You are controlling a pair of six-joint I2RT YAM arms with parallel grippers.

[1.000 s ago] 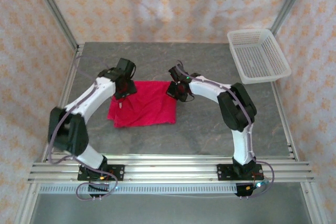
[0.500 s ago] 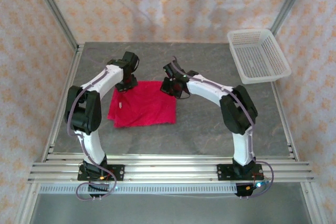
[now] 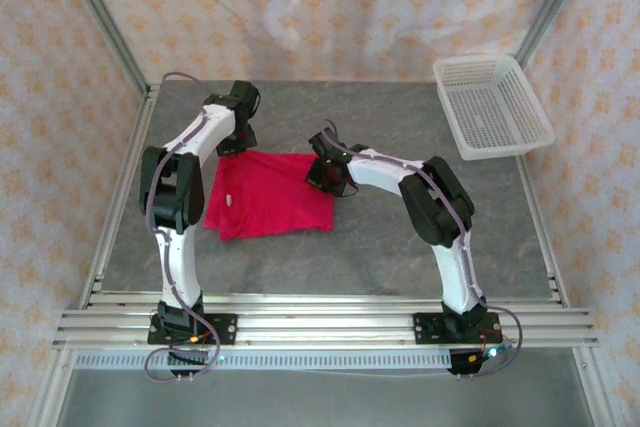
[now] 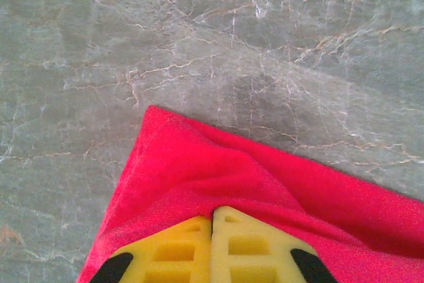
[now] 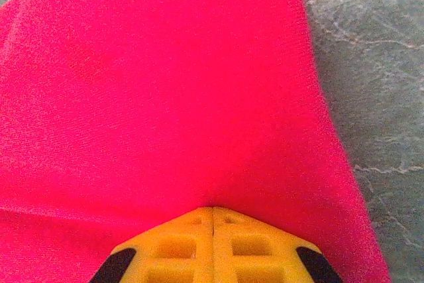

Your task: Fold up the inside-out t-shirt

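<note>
top external showed me the red t-shirt point(image 3: 268, 195) lying flat on the tabletop point(image 3: 400, 237), left of centre between the two arms, in a rough rectangle. the left gripper point(image 3: 232, 145) sat down on its far left corner and the right gripper point(image 3: 325, 175) on its far right corner. on the left wrist view the yellow fingers were pressed together with the cloth puckered up against their tips, so i read that as a pinch on the corner. the right wrist view gave the same picture: fingers together, red cloth gathered at the tips, bare tabletop just beside the shirt's edge.

i judged this to be the grasp before a fold, with both far corners taken. the next move called for lifting both corners evenly, keeping the edge between them taut, and turning the shirt on the tabletop.
</note>
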